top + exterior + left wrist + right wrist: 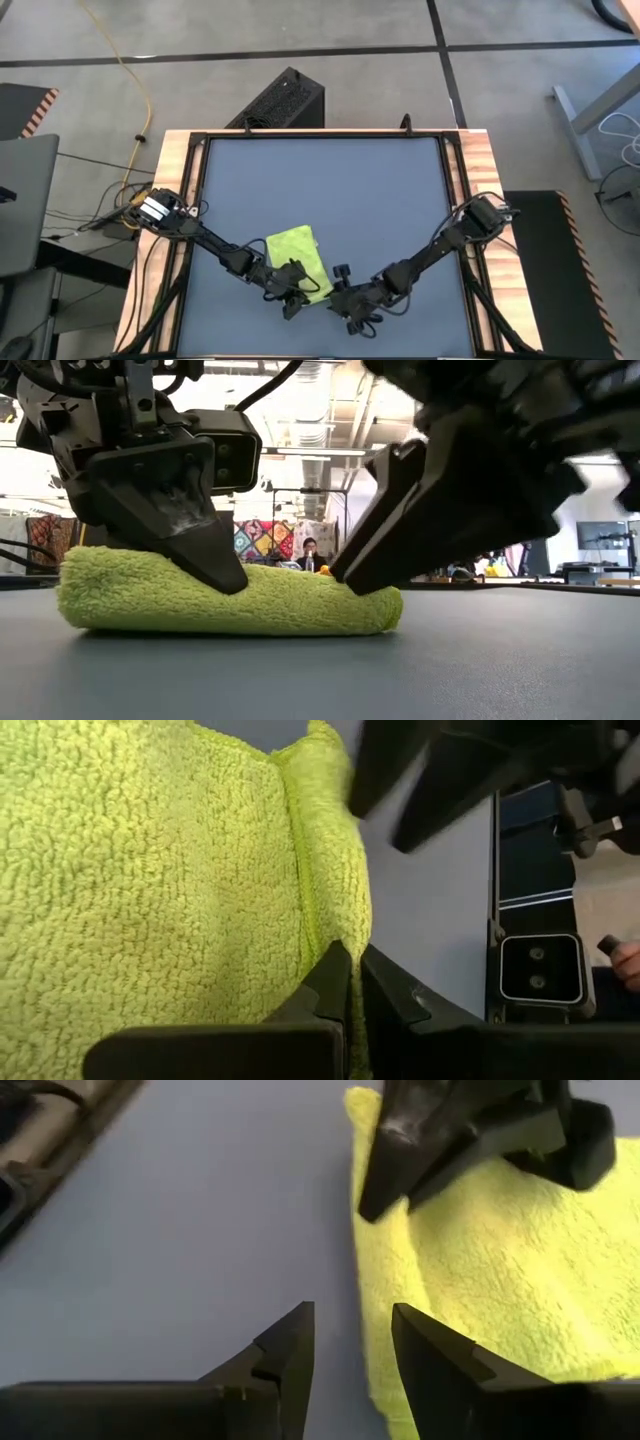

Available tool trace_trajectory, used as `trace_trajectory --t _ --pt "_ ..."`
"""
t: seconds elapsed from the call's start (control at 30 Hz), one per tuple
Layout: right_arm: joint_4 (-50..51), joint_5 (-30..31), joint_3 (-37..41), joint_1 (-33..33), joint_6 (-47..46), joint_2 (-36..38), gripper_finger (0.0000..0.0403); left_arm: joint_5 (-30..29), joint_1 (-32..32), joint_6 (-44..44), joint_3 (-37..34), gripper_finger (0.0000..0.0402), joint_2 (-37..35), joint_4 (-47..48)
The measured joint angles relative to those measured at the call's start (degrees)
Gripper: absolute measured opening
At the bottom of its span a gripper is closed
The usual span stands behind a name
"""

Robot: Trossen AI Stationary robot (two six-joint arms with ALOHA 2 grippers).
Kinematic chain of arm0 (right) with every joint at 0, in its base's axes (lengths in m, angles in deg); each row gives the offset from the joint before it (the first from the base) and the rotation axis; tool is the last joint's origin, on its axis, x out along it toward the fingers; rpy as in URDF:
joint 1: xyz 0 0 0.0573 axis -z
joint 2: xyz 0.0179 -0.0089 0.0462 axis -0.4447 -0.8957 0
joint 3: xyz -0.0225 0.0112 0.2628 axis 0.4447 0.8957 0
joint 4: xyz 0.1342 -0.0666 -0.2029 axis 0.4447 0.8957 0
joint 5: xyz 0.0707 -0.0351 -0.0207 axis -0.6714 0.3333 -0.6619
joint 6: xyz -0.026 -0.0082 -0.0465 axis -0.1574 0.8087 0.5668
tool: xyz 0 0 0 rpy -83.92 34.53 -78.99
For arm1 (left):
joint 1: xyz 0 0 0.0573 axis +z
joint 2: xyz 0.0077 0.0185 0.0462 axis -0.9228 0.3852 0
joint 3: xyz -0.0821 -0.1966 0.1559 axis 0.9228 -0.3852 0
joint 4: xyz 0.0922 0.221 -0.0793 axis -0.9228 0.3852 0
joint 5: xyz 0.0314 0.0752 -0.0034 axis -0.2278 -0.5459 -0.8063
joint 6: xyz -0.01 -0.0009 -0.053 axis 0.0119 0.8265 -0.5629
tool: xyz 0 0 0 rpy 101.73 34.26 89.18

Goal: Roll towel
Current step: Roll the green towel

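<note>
The towel (297, 258) lies folded on the tabletop (330, 190), toward the tabletop's near edge and a little to the left of its middle. It looks like fluffy, thin, light cloth that will sag and crumple instead of keeping its shape, so my guess is that it rolls best when pinched along an edge or a fold, with the rest left flat to drag.

The left gripper (352, 982) is down on the towel's near edge, its jaws nearly together with a ridge of the cloth between them, gripping that fold. The right gripper (352, 1342) sits just beside the same end of the towel, jaws apart and empty, one finger over bare tabletop and the other over the cloth's border.

From overhead the towel is a flat patch half hidden under the two wrists. The table-level camera instead shows its thickness: a plump, rounded edge with only the left gripper down on it. Only the left wrist camera shows the pinch itself, and only the right wrist camera shows that arm's jaws open.
</note>
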Motion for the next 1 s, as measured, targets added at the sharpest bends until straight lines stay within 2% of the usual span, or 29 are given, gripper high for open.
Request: trace_trajectory --t 0.57,0.83,1.0 --pt "1.49 -3.02 2.68 2.91 0.59 -0.03 0.0164 -1.48 -0.15 0.88 -0.21 0.0002 0.09 -3.49" --pt "1.54 -9.87 2.69 5.54 3.09 -0.03 0.016 -1.26 -0.24 3.46 -0.21 0.0069 0.1 -4.11" --pt "1.47 -15.15 2.57 7.07 2.39 -0.85 0.0118 -0.58 -0.25 7.02 -0.32 0.0105 -2.6 -1.95"
